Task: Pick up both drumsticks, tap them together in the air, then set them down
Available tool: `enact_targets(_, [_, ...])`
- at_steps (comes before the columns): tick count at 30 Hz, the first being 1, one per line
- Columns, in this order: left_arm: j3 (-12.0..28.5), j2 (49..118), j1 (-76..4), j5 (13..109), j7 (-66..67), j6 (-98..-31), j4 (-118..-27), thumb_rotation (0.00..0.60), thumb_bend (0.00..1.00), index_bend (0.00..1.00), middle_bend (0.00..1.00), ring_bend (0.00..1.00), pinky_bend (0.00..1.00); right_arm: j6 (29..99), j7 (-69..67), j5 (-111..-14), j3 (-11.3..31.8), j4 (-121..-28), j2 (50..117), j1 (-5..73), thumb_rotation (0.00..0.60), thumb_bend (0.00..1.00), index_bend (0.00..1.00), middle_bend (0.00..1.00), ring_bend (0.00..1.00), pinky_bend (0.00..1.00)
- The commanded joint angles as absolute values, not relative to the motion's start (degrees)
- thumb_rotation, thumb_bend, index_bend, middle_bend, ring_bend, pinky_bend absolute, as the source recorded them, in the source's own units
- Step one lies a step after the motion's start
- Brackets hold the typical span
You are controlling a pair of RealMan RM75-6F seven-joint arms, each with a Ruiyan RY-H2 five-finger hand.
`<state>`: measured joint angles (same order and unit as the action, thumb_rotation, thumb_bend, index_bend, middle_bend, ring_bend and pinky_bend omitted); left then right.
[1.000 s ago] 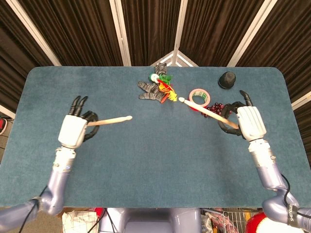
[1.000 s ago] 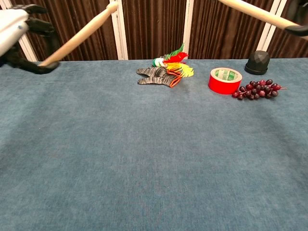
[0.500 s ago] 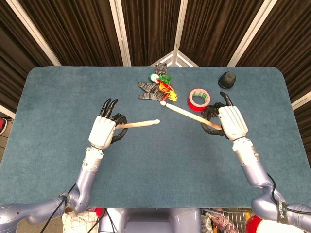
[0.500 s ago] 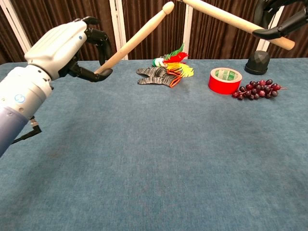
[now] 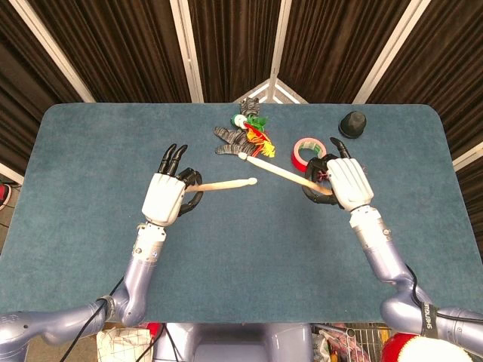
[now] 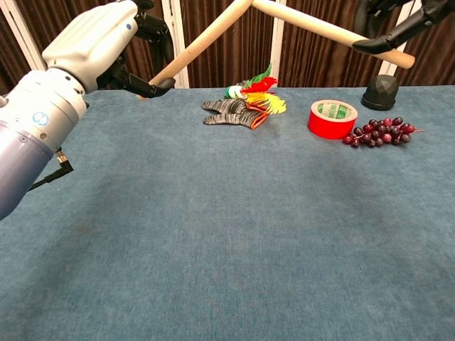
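Both drumsticks are plain pale wood with rounded tips, and both are held in the air above the table. The left hand grips the left drumstick by its butt, tip pointing toward 3 o'clock. The right hand clamps the right drumstick by its butt, tip pointing toward 10 o'clock. Compared with half a second ago, both hands have moved inward and the tips are closer, near each other but apart in the head view. The table has a blue carpet-like surface; at 12 o'clock lies a striped glove, at 1 to 2 o'clock a red tape roll and black object. Dark curtains hang behind.
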<state>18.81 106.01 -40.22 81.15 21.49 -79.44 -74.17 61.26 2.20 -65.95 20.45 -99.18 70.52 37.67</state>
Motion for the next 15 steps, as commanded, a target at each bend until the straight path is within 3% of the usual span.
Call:
enact_targets(1, [18.7, 106.3, -40.6, 81.1, 22.4, -79.3, -74.3, 0.6, 0.5, 0.61, 0.59, 0.08, 0.0, 60.5, 3.1, -64.1, 21.3, -100.0, 70.9, 38.8, 0.6, 0.45, 0.8, 0.62, 0.43, 0.0])
enact_targets(15, [19.4, 109.5, -42.2, 81.3, 22.0, -80.6, -71.7, 0.6, 0.5, 0.61, 0.59, 0.08, 0.0, 60.5, 1.7, -64.3, 20.9, -103.4, 70.2, 39.1, 0.6, 0.45, 0.8, 0.63, 0.43, 0.0])
